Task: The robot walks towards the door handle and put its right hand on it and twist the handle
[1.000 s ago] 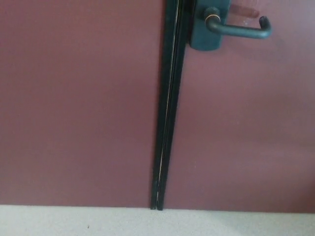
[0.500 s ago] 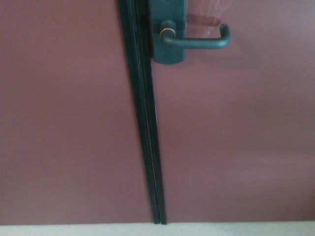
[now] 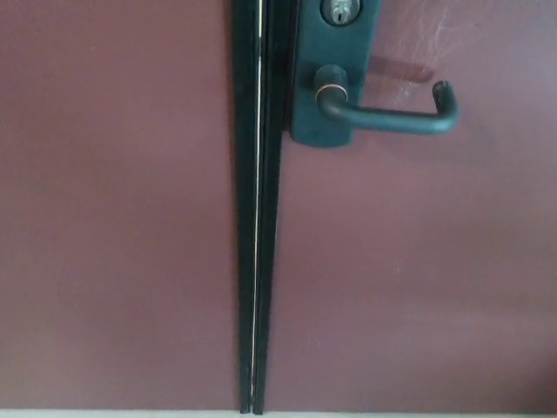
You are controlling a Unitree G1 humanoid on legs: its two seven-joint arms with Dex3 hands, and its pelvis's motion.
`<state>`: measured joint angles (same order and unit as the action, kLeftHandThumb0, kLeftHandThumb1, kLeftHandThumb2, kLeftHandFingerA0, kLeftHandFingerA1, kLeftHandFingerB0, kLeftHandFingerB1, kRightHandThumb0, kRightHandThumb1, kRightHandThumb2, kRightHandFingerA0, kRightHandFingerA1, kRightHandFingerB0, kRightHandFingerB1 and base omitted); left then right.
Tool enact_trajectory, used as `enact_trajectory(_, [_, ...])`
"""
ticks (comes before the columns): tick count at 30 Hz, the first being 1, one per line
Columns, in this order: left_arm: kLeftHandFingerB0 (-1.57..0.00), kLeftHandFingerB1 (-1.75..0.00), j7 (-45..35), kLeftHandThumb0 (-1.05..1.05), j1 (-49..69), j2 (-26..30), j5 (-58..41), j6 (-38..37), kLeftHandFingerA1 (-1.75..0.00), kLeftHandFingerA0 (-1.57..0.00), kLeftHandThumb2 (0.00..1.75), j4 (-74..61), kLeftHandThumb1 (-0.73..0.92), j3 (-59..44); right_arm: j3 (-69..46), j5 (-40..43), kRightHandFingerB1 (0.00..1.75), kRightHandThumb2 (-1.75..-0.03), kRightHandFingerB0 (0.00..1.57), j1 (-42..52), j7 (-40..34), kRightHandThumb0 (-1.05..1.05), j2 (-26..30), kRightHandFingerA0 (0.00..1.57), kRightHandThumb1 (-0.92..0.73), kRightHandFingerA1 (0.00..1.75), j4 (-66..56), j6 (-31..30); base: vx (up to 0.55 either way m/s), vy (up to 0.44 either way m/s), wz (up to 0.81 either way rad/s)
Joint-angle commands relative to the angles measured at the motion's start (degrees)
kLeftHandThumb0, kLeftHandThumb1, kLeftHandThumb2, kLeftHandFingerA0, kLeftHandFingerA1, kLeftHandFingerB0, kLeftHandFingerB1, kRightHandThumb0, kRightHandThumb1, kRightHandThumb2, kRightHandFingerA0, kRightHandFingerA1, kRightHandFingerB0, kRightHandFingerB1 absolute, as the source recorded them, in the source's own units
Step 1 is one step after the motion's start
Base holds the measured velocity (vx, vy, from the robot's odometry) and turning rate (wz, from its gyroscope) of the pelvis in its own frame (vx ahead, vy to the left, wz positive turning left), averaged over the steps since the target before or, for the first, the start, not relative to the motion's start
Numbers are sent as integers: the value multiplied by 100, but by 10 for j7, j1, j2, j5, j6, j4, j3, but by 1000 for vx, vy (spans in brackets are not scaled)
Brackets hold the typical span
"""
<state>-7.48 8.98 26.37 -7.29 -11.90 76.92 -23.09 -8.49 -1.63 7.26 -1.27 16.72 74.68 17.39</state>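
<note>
The door handle (image 3: 387, 111) sits in the upper right part of the head view, mounted on a dark backplate (image 3: 332, 78) fixed to the right-hand door leaf (image 3: 418, 279). The handle is a dark lever: it leaves a round collar (image 3: 332, 85) with a thin brass-coloured ring, runs roughly level toward picture right, then turns back toward the door at its free end. A keyhole cylinder (image 3: 338, 10) is set in the backplate above the collar; the top edge of the frame cuts it and the backplate off, so their upper extent cannot be determined. A faint shadow or reflection of the lever lies on the maroon surface just above and behind it; its outline is blurred. To the left of the backplate, a dark vertical seam (image 3: 258, 218) with a thin bright line down its centre separates the right-hand leaf from the left-hand door leaf (image 3: 113, 226). The seam runs from the top edge down to a pale strip of floor (image 3: 122, 414), of which only a sliver shows along the bottom edge. Neither robot hand appears anywhere in the frame, nor does any arm, so whether either is released, clenched or grasping cannot be told. Nothing touches the lever.
</note>
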Motion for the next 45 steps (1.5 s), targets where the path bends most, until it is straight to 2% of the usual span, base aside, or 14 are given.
enact_trajectory(1, [-48, -74, -4, -16, 2, 5, 8, 6, -89, -47, 76, 1, 40, 4, -7, 5, 39, -56, 47, 7, 4, -31, -7, 70, -54, 50, -3, 3, 122, -33, 9])
enact_trajectory(7, [-49, -74, -2, -16, -3, 4, 9, 7, -91, -48, 76, 1, 40, 8, -2, -5, 39, -56, 48, -2, 1, -31, -4, 70, -54, 50, 0, -8, 97, -186, 1])
enact_trajectory(29, [-52, -75, -4, -18, -8, 5, 10, 10, -88, -51, 75, 3, 41, 14, -4, -5, 38, -57, 46, -4, 10, -30, -6, 71, -56, 51, -8, -10, 36, 143, 0])
enact_trajectory(39, [-54, -75, 0, -16, -35, 7, 11, 13, -87, -52, 76, 0, 40, 19, 5, -4, 38, -57, 44, -57, 8, -30, -6, 72, -56, 51, -5, -32, -9, -45, 2])
enact_trajectory(45, [-53, -74, 1, -16, -38, 7, 18, 16, -88, -54, 75, 3, 40, 27, -5, 5, 39, -57, 44, -62, 10, -30, -11, 66, -56, 49, 2, -38, 0, 0, 0])
